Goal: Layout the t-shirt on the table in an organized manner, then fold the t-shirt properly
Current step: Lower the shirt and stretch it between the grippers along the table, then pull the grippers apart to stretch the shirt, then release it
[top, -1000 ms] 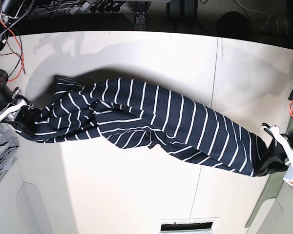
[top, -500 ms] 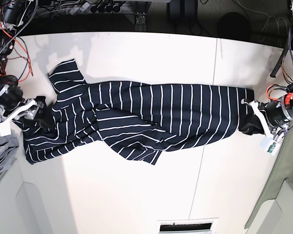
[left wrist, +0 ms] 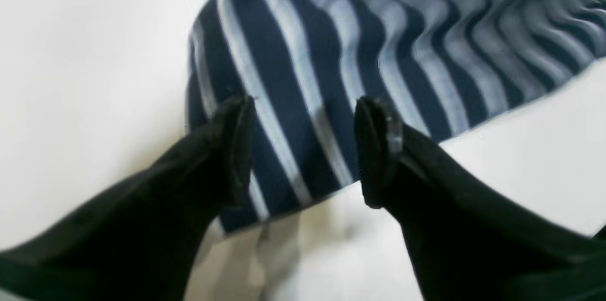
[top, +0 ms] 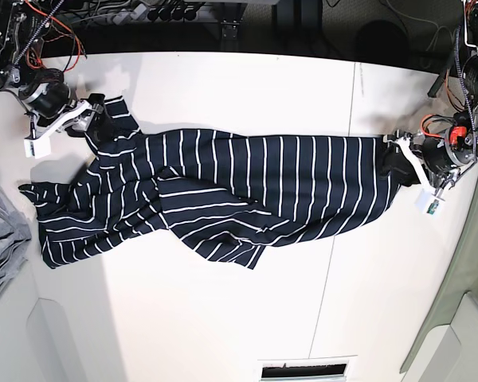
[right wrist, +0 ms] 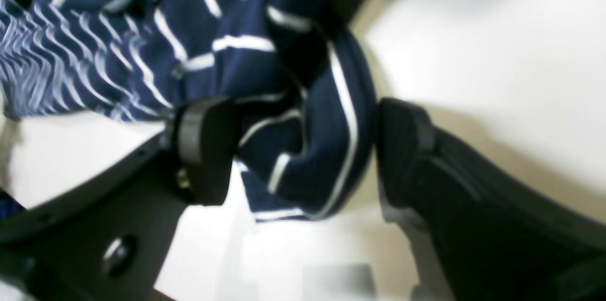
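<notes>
The dark navy, white-striped soft fabric t-shirt [top: 223, 191] is seen lying stretched lengthwise across the large flat white tabletop [top: 223, 318], one end crossing the thin dark seam line [top: 346, 159] of the table, the other end well away from that seam. The shirt is drawn long but not flat: a bunched, overlapping fold is noted at its middle, and a sleeve or corner is turned out at the end far from the seam, so the layout step is judged unfinished and folding not begun. The left gripper [left wrist: 303, 149] is placed at the shirt's end past the seam; its black fingers [left wrist: 378, 149] are spread wide, with striped cloth lying between and beneath them but not pinched. The right gripper [right wrist: 303, 149] is set at the shirt's opposite end, far from the seam; its jaws are likewise wide apart, and a rumpled lump of fabric sits in the gap, touching or nearly touching one pad, yet no squeeze is shown. The opposing positions are read as a means of tensioning the garment along its length. A plain light grey cloth [top: 0, 239] is noted at the table edge farthest from the seam, apart from the task.
</notes>
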`<state>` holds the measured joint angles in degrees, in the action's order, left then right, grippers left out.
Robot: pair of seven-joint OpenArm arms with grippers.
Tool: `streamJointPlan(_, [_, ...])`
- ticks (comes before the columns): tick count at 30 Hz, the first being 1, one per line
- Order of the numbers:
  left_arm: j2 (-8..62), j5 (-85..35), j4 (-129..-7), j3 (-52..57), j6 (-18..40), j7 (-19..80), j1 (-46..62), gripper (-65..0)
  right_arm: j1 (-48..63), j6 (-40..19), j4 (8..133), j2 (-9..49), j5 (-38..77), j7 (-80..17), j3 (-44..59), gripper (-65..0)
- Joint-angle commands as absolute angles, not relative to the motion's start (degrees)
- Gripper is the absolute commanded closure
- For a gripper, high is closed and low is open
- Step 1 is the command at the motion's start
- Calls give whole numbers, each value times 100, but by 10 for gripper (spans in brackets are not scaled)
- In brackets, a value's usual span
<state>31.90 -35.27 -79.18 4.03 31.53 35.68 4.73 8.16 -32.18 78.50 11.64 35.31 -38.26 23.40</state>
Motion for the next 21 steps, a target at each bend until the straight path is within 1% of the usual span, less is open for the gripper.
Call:
streamJointPlan(1, [3262,-3610,-7874,451,3175,3411,379,-357,729,-3277,7835,1219,3597,-3763,2222,-449])
streamJointPlan(5, [3186,-3111,-7524,451,3166,3048,381,-357,701,-3275,7749,1219,3599,-3706,1809,-443])
streamJointPlan(9, [3190,-2681,-7325,451,2628,2969,381,-357,701,-3275,7749,1219,3597,-3688,1686,-442])
streamJointPlan(10, [3188,-2604,-7255,451,2593,2934,381,-357,701,-3275,7749,1219,3597,-3688,1686,-430])
streamJointPlan(11, [3183,-2571,-7168,451,2635,2906,384,-356,701,-3275,7749,1219,3599,-3686,1686,-379])
streamJointPlan(12, [3155,-2563,-7089,451,2746,2886,384,-353,698,-3275,7752,1219,3599,-3684,1686,-293])
streamJointPlan(13, [3120,-2550,-7039,451,2838,2888,381,-326,698,-3275,7752,1219,3599,-3653,1686,-188])
streamJointPlan(14, [3087,-2506,-7017,451,2838,2891,384,-255,698,-3277,7752,1219,3599,-3588,1686,-70])
streamJointPlan(15, [3057,-2447,-7015,451,2829,2886,379,-153,698,-3277,7752,1223,3599,-3535,1686,0])
streamJointPlan(16, [3046,-2405,-7017,451,2832,2867,360,-45,683,-3282,7767,1227,3599,-3489,1691,0])
streamJointPlan(17, [3048,-2410,-7017,451,2829,2849,309,0,652,-3282,7800,1227,3601,-3485,1715,0])
streamJointPlan(19, [3072,-2414,-7024,451,2827,2906,106,0,545,-3282,7909,1238,3599,-3500,1798,0])
streamJointPlan(21, [3186,-2469,-7048,451,2766,3212,-169,0,456,-3282,8145,1258,3618,-3664,1979,0])
